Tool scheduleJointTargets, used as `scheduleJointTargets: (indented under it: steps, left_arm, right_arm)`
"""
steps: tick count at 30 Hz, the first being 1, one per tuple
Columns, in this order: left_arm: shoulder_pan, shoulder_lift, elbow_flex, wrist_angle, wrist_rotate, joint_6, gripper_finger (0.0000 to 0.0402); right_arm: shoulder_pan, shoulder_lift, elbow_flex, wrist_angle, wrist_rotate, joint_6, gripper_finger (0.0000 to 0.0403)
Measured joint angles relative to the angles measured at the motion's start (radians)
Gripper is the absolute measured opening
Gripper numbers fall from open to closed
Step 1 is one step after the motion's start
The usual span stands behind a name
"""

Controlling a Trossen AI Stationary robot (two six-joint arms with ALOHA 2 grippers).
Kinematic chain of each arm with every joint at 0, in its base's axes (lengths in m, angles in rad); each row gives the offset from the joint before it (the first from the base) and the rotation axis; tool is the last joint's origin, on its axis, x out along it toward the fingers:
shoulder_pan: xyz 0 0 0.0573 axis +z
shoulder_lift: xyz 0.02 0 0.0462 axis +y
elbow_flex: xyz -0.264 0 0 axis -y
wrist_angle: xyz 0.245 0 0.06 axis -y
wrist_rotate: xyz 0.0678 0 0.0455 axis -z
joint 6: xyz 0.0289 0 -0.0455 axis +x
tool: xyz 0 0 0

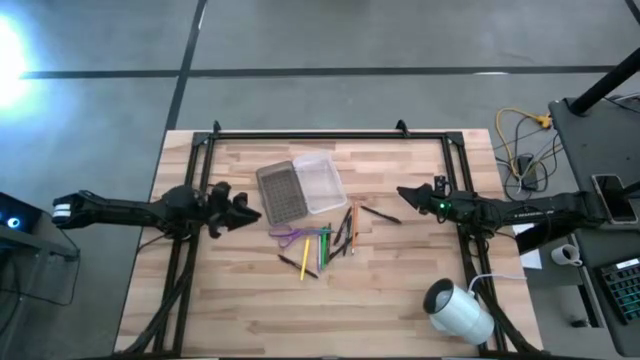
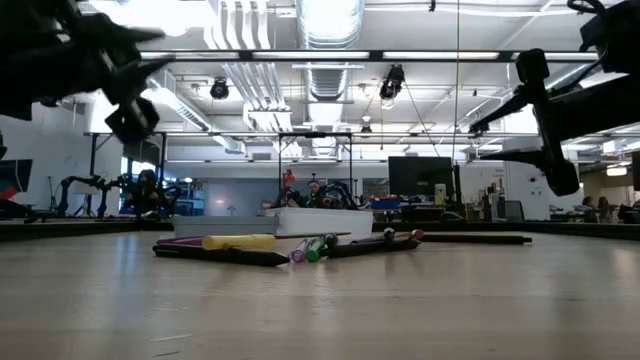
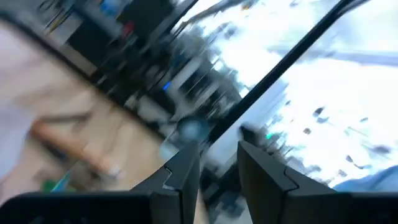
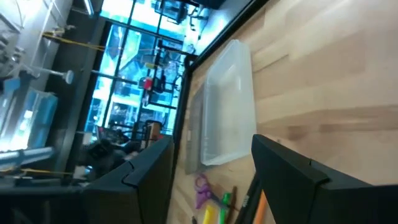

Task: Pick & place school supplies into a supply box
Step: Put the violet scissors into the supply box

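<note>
The clear supply box (image 1: 322, 181) lies on the table with its grey lid (image 1: 280, 192) flat beside it on the left. Just in front of them the pens and pencils (image 1: 325, 242) lie in a loose heap with the purple scissors (image 1: 290, 235); one dark pen (image 1: 381, 214) lies apart to the right. My left gripper (image 1: 255, 213) hovers left of the lid, fingers slightly open (image 3: 219, 171). My right gripper (image 1: 402, 192) hovers right of the dark pen, half open, facing the box (image 4: 230, 106). Both are raised off the table in the low view.
A white container (image 1: 458, 310) lies near the table's near right corner. A black frame (image 1: 320, 134) runs along the far edge and down both sides. Bare wood spreads across the near half of the table (image 1: 300, 320).
</note>
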Motion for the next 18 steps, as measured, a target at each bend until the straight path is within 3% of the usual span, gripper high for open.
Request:
scheduleJointTargets:
  steps: [6, 14, 18]
  left_arm:
    - [-0.002, -0.008, 0.000, 0.118, 0.029, -0.061, 0.0093]
    - [-0.003, 0.014, 0.032, 0.108, -0.002, -0.130, 0.0093]
    - [-0.004, 0.088, 0.057, 0.102, -0.106, -0.207, 0.0093]
  right_arm:
    - [0.000, 0.000, 0.000, -0.004, 0.003, -0.034, 0.0210]
    - [0.000, 0.000, 0.000, -0.004, 0.008, -0.037, 0.0210]
    - [0.000, 0.000, 0.000, -0.004, 0.010, -0.038, 0.0210]
